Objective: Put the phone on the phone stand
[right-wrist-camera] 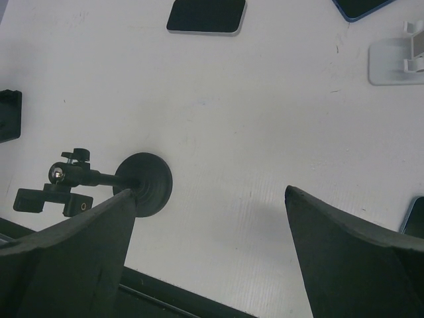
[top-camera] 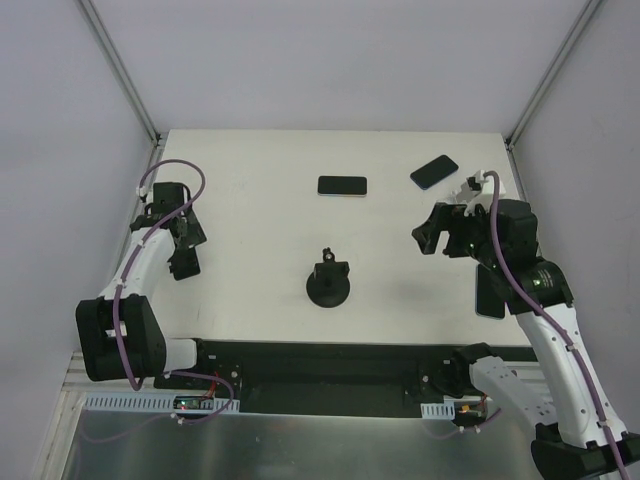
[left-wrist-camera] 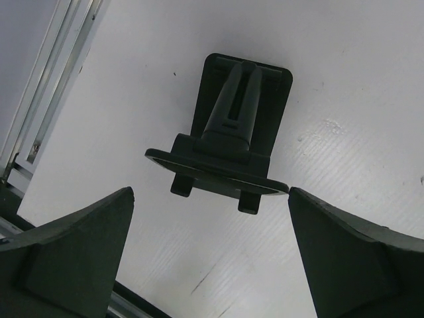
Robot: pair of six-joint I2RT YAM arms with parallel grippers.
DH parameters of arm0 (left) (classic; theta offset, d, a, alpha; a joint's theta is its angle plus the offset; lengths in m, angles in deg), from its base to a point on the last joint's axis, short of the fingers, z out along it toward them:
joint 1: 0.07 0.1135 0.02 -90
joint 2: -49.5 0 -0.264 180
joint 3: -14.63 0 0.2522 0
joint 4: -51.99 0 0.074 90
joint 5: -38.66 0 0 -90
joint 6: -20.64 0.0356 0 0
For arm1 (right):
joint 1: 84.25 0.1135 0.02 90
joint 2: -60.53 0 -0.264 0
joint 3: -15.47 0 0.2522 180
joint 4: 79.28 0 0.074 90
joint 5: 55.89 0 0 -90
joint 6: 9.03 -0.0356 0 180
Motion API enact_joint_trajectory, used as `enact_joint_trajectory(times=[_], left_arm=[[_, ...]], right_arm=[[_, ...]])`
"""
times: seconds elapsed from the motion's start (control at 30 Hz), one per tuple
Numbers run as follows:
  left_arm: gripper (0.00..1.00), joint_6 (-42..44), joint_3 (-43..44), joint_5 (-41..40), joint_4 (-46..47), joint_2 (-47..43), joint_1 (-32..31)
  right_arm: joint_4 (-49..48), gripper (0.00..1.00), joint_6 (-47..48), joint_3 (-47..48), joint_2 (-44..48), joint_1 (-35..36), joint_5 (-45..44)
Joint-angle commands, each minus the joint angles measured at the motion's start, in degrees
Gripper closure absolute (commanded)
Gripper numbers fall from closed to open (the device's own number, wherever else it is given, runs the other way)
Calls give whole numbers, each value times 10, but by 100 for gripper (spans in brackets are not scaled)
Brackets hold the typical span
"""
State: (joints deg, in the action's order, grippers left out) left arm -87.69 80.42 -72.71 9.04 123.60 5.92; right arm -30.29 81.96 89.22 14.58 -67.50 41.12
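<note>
The phone stand point(top-camera: 328, 285), black with a round disc base and a knobbed post, stands at the table's middle front; the right wrist view shows it point(right-wrist-camera: 146, 184) beside my left finger. A black phone point(top-camera: 342, 186) lies flat behind it, also in the right wrist view point(right-wrist-camera: 206, 16). A blue-edged phone point(top-camera: 434, 172) lies at the back right. My right gripper point(top-camera: 430, 240) hovers open and empty to the right of the stand, jaws wide point(right-wrist-camera: 209, 245). My left gripper point(top-camera: 185, 238) is open and empty at the far left point(left-wrist-camera: 211, 252).
A black folding holder point(left-wrist-camera: 228, 142) lies just ahead of my left gripper, also in the top view point(top-camera: 183, 266). A small white stand point(top-camera: 470, 185) sits at the back right point(right-wrist-camera: 396, 56). A third phone point(top-camera: 490, 296) lies under my right arm near the right edge.
</note>
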Motion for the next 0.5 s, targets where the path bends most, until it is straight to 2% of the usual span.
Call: enact_joint_trajectory(times=[0.0, 0.23, 0.37, 0.4, 0.47], left_arm=[[1, 49, 14, 9, 24, 10, 4], [3, 95, 6, 69, 58, 13, 31], [16, 102, 11, 90, 57, 22, 37], [23, 105, 15, 95, 57, 23, 37], [31, 105, 19, 96, 56, 24, 38]], right_arm=[[-33, 4, 2, -5, 14, 4, 15], [-42, 4, 7, -17, 29, 4, 35], [-45, 4, 9, -24, 39, 4, 42], [-47, 4, 10, -28, 41, 4, 44], [-50, 4, 11, -29, 46, 4, 48]])
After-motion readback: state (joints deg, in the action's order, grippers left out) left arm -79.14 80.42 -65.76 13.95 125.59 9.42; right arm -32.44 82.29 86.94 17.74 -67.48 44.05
